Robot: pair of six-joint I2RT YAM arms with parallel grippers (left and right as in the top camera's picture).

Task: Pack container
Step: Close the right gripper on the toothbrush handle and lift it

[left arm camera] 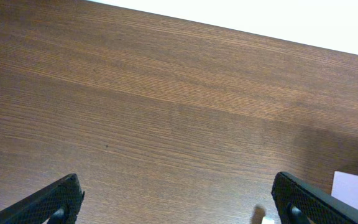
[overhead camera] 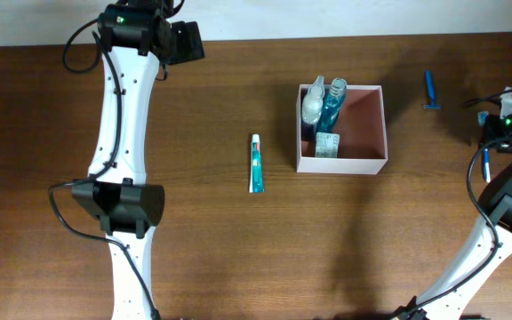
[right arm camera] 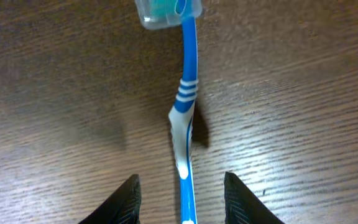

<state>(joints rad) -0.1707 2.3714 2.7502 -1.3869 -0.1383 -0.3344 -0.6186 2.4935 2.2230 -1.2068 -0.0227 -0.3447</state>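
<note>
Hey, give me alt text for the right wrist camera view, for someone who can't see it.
A blue-and-white toothbrush lies on the brown wood table, centered between the fingers of the partly open right gripper without touching them. Its clear-capped head points away, at the top edge.

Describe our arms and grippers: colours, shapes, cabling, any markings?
The left arm and right arm match: slim white links joined by bulky black joint housings, with loose black cables looping alongside. A small green light glows near each wrist. The fingers are matte black and finely textured. No readable markings show.
</note>
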